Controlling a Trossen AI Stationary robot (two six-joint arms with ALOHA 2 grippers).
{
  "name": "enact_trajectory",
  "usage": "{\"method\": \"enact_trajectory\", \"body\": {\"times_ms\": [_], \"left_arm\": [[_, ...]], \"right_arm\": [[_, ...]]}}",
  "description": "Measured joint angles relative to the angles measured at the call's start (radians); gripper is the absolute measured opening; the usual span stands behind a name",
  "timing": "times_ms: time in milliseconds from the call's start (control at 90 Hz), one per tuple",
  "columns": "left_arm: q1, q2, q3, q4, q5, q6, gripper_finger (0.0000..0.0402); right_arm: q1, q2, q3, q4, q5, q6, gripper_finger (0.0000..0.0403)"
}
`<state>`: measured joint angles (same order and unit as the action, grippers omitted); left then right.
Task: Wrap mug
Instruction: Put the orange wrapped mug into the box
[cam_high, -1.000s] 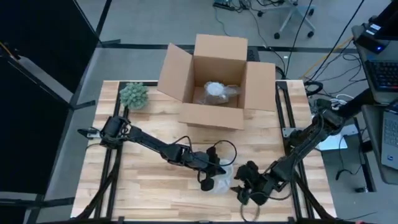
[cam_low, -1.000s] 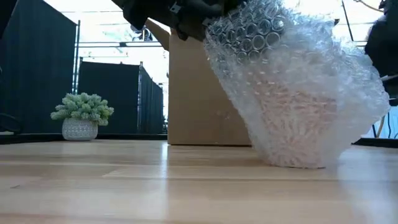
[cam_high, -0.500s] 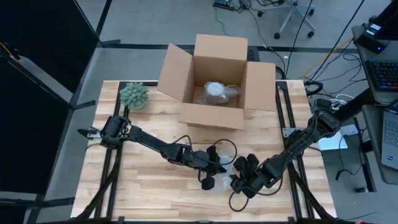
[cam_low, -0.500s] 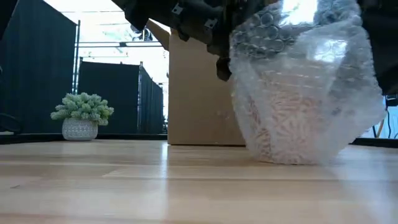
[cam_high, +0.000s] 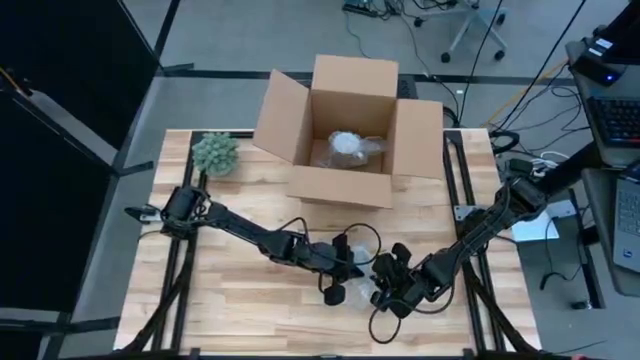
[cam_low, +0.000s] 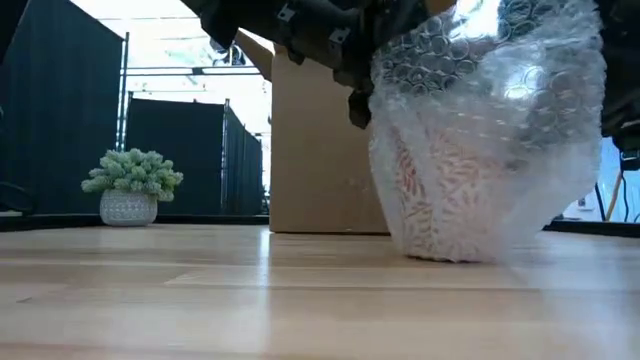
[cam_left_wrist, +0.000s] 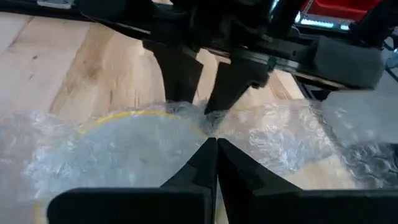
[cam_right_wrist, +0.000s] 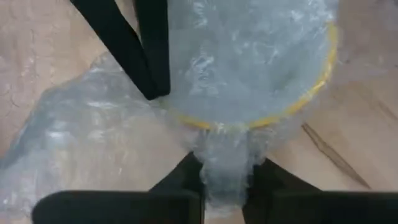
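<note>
step: bubble wrap (cam_low: 490, 130) being closed over mug (cam_right_wrist: 261, 68) at worktop (cam_high: 240, 290) front | left tool (cam_left_wrist: 214, 144) pinched shut on wrap at rim | right tool (cam_right_wrist: 225, 163) clamped on a wrap fold | advice: tension kept even, mug kept seated

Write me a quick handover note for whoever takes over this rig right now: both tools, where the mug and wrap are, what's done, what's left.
Left tool: shut on the clear bubble wrap at the mug's rim.
Right tool: shut on a fold of the same wrap, on the opposite side.
Yellow-rimmed mug: inside the wrap, at the front middle of the light wooden table.
Open cardboard box: behind, with a wrapped bundle already inside.
Done: wrap is around the mug.
Left: close the loose wrap; probably box it.
</note>
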<state>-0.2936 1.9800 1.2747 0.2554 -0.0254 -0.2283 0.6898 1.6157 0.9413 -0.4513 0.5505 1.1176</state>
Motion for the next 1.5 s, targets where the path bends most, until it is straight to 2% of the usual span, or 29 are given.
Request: {"method": "enact_trajectory", "body": {"times_ms": [144, 256, 478, 756, 978, 1144, 1244, 1356, 1500], "left_arm": [[-0.013, -0.077, 0.000, -0.026, 0.006, 0.007, 0.0000], [-0.022, -0.163, 0.001, -0.090, 0.006, 0.010, 0.0000], [-0.051, -0.362, 0.001, -0.328, -0.002, 0.072, 0.0000], [-0.090, -0.602, 0.002, -0.642, -0.015, 0.087, 0.0000], [-0.098, -0.718, 0.002, -0.720, -0.018, 0.113, 0.0000], [-0.095, -0.754, 0.001, -0.721, -0.040, 0.156, 0.0000], [-0.090, -0.755, 0.001, -0.726, -0.045, 0.163, 0.0000], [-0.085, -0.755, 0.001, -0.754, -0.047, 0.163, 0.0000], [-0.081, -0.755, -0.006, -0.782, -0.078, 0.159, 0.0000]], "right_arm": [[0.022, -0.046, 0.000, -0.002, -0.069, -0.042, 0.0037], [0.042, -0.104, 0.000, 0.003, -0.067, -0.107, 0.0037], [0.054, -0.246, 0.000, 0.129, -0.060, -0.312, 0.0037], [-0.009, -0.447, 0.000, 0.392, -0.049, -0.706, 0.0037], [-0.089, -0.518, 0.134, 0.429, -0.076, -1.099, 0.0037], [-0.219, -0.513, 0.278, 0.424, -0.070, -1.367, 0.0037], [-0.335, -0.510, 0.347, 0.386, -0.006, -1.457, 0.0037], [-0.514, -0.506, 0.419, 0.276, 0.053, -1.486, 0.0037], [-0.767, -0.487, 0.449, 0.143, 0.039, -1.414, 0.0037]]}}
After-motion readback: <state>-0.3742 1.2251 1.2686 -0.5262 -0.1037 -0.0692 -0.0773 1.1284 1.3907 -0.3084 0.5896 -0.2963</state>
